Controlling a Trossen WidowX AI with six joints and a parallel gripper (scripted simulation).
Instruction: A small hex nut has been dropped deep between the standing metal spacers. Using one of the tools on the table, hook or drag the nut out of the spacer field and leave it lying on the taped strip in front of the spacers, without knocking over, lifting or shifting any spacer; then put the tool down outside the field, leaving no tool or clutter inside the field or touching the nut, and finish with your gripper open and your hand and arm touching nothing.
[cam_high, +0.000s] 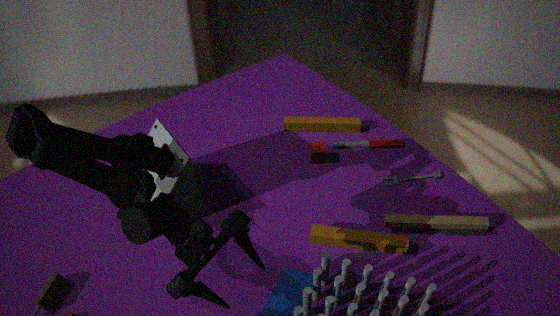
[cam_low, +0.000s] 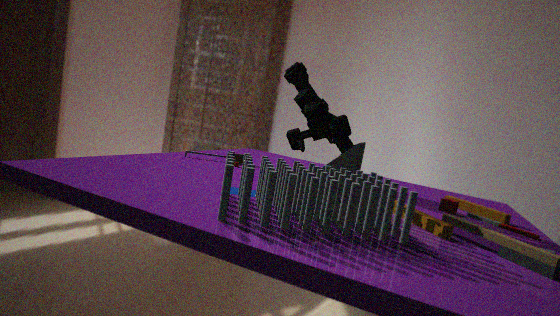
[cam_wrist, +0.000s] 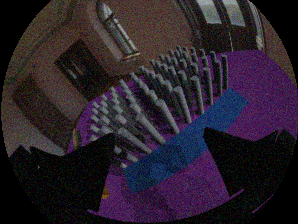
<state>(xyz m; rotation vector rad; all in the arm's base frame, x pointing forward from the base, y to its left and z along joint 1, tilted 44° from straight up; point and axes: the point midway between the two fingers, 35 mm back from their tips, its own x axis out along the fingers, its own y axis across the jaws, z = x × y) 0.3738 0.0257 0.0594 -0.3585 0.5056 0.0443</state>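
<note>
Two fingers (cam_high: 250, 250) (cam_low: 298, 144): standing spread, pinching nothing.
Blue strip (cam_high: 285, 290) (cam_low: 242, 192) (cam_wrist: 192, 144): lying beside the spacers.
Spacers (cam_high: 367, 273) (cam_low: 285, 202) (cam_wrist: 167, 116): standing near the counter's (cam_high: 250, 100) (cam_low: 125, 185) (cam_wrist: 270, 75) front edge in the exterior view.
Nut: lying too obscured to place.

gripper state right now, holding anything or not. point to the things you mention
The gripper (cam_high: 247, 286) (cam_wrist: 161, 135) is open, its fingers spread wide with nothing between them.
</note>
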